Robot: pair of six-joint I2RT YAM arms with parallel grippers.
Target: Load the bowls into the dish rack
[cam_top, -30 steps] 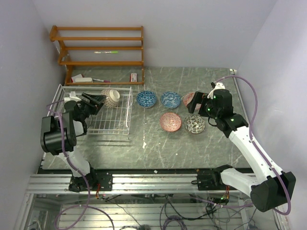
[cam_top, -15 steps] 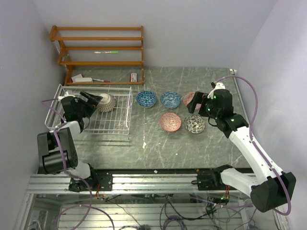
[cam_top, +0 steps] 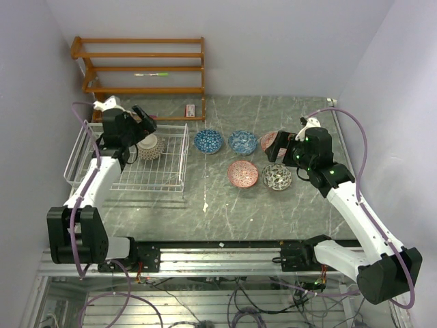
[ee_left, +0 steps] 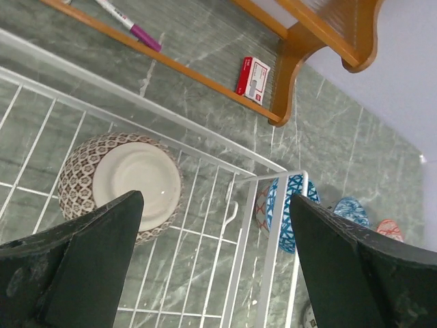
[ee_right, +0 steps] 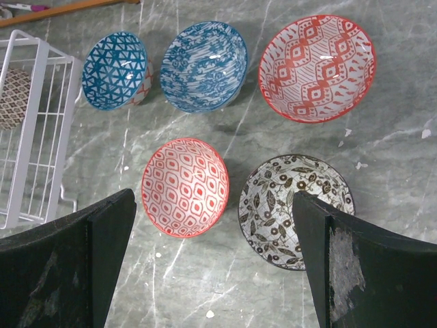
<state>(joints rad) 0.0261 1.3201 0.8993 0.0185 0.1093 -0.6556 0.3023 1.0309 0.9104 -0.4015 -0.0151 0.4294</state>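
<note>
The left gripper (ee_left: 215,205), spread apart, hovers over an upside-down bowl (ee_left: 121,183) in the dish rack (ee_left: 205,154); the right gripper (ee_right: 213,198), also apart, over a red bowl (ee_right: 183,186).

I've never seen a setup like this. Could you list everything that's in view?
upturned bowl: 1, brown-patterned with a pale base, in the rack's far half
blue bowls: 2, side by side on the table, right of the rack
red bowls: 2, larger beside the blue ones, smaller nearer
black-and-white bowl: 1, beside the smaller red one
dish rack: 1, white wire, table's left side
wooden shelf: 1, orange-brown, far left
purple-capped marker: 1, at the shelf's bottom
small box: 1, red-white, shelf's foot
table: 1, grey-green marbled
left tool: open, above the rack
right tool: open, above the loose bowls
</note>
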